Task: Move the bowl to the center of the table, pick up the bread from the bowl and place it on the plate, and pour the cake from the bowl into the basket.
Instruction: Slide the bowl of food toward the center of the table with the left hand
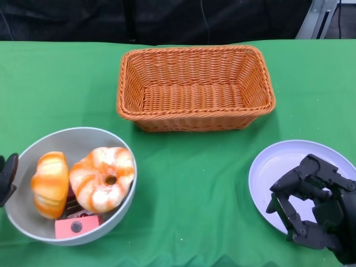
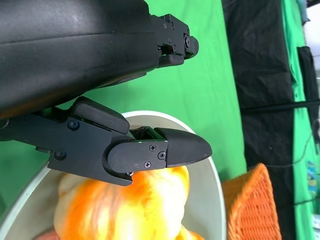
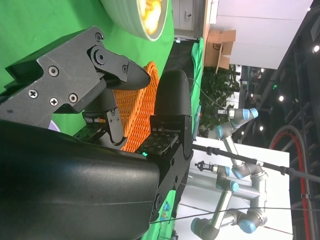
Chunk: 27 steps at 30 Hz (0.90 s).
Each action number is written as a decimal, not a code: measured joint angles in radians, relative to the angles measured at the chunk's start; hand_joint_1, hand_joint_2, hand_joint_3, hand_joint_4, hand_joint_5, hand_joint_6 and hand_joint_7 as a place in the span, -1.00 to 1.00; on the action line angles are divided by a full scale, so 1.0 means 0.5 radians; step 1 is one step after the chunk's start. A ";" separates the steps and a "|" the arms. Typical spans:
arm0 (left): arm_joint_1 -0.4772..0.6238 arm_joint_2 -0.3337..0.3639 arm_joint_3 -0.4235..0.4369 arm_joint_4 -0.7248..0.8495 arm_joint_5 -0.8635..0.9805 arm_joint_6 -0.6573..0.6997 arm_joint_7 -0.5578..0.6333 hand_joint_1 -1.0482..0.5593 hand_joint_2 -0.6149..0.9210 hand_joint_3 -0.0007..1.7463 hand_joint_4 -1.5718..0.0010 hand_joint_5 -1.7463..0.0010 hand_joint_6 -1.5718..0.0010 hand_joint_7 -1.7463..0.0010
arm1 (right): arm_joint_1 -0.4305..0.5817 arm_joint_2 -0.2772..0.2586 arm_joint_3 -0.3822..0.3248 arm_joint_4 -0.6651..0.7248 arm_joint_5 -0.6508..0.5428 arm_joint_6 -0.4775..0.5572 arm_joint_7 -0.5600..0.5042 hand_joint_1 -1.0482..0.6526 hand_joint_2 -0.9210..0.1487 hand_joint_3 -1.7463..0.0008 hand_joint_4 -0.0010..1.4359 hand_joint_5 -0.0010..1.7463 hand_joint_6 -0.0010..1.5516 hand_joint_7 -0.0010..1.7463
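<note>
A grey bowl (image 1: 72, 132) sits at the table's near left. In it lie an orange loaf (image 1: 50, 183), a round orange-and-white striped bun (image 1: 103, 178) and a pink block (image 1: 77, 226). My left hand (image 1: 6, 178) shows only at the picture's edge, beside the bowl's left rim. In the left wrist view that hand (image 2: 100, 50) has its fingers apart, one finger (image 2: 165, 152) reaching over the bowl's rim (image 2: 215, 185) above the orange loaf (image 2: 135, 205). My right hand (image 1: 314, 200) hovers over the pale plate (image 1: 278, 167), fingers bent, holding nothing.
A rectangular wicker basket (image 1: 267, 83) stands at the back centre, with nothing in it. Green cloth covers the table. The right wrist view shows the basket (image 3: 145, 115) and the bowl (image 3: 130, 15) beyond my right hand (image 3: 90, 150). Beyond the table stand robot arms.
</note>
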 measured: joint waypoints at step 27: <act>0.601 -0.291 -0.291 -1.180 -0.042 0.398 -0.041 -0.73 1.00 -0.52 0.83 0.96 0.89 0.98 | -0.003 0.001 0.001 0.016 -0.030 -0.005 -0.008 0.09 -0.32 -0.07 0.05 0.70 -0.12 0.40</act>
